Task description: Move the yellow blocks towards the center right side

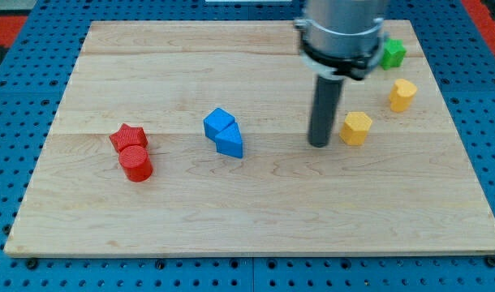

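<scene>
Two yellow blocks lie at the view's right: a hexagonal yellow block (356, 127) near the middle right, and a second rounded yellow block (402, 94) up and to the right of it. My tip (319, 143) rests on the board just left of the hexagonal yellow block, a small gap apart from it. The dark rod rises from the tip to the arm's grey body at the view's top.
A green block (393, 53) sits at the top right, partly behind the arm. A blue cube (219, 123) and a blue triangular block (230, 143) touch near the centre. A red star (127, 137) and a red cylinder (136, 162) sit at the left. The wooden board (247, 219) lies on a blue pegboard.
</scene>
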`<state>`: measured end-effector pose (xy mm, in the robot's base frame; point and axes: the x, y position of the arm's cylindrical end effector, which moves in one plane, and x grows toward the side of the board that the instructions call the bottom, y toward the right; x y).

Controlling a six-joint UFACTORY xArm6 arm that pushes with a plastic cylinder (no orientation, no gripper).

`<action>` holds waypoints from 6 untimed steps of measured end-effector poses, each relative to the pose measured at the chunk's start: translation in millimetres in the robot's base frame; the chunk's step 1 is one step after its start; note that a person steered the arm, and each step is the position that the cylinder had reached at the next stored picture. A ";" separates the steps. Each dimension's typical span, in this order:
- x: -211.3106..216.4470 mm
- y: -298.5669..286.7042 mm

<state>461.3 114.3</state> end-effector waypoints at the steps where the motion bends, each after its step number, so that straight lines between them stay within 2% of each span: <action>1: -11.3 52.8; 2: -5.2 69.3; 3: -2.0 27.9; 4: -17.9 44.4; 5: -18.7 84.5; 6: -15.9 98.2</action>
<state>445.4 212.5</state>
